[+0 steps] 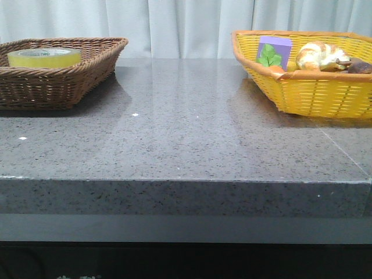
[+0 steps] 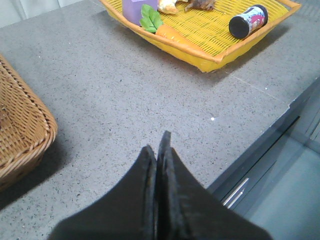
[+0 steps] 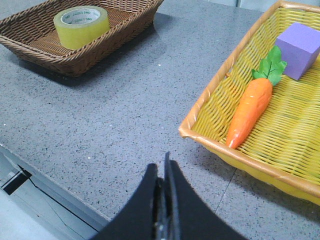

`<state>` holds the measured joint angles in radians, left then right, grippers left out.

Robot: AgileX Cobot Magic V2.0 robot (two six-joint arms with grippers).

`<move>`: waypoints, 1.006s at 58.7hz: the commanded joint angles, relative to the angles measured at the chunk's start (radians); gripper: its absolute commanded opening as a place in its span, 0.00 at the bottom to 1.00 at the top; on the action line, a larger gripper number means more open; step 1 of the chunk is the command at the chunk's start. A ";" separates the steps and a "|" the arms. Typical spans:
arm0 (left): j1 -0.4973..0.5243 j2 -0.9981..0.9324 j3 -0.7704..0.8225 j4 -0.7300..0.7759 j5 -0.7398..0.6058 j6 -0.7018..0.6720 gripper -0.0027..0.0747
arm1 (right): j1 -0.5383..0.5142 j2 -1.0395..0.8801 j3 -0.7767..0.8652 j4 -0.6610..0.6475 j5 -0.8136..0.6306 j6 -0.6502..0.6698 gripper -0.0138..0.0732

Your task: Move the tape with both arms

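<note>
We're looking at the tape (image 3: 81,26), and it's lying flat inside the brown wicker basket (image 3: 120,37), green print showing on its white core. From the front we're seeing the tape (image 1: 44,57) just peeking above the basket's (image 1: 64,81) rim.

The right tool (image 3: 162,172) is hanging over the grey stone table (image 3: 120,115), well apart from the tape, with the roll far ahead of it and across the bare surface. Its fingers are pressing together, closed tight with nothing between them. Just ahead of it to the other side we're seeing the yellow basket (image 3: 200,112), with an orange carrot (image 3: 250,110) and a purple block (image 3: 298,47) inside.

The left tool (image 2: 157,150) is also hovering over the table (image 2: 125,95), fingers pinched together and gripping nothing. The brown basket's (image 2: 27,140) corner is sitting near it; the yellow basket (image 2: 210,55) is lying farther ahead, holding a small dark can (image 2: 247,20).
</note>
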<state>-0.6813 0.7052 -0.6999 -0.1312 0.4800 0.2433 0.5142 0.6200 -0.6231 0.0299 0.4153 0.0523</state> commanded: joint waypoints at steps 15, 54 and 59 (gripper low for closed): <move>0.257 -0.201 0.261 -0.136 -0.334 -0.008 0.01 | -0.004 -0.003 -0.024 -0.001 -0.069 -0.004 0.03; 0.551 -0.708 0.686 -0.251 -0.536 -0.011 0.01 | -0.004 -0.003 -0.024 -0.001 -0.069 -0.004 0.03; 0.551 -0.718 0.706 -0.191 -0.532 -0.056 0.01 | -0.004 -0.003 -0.024 -0.001 -0.069 -0.004 0.03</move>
<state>-0.1314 -0.0041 0.0019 -0.3618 0.0294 0.2340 0.5142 0.6200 -0.6231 0.0299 0.4170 0.0519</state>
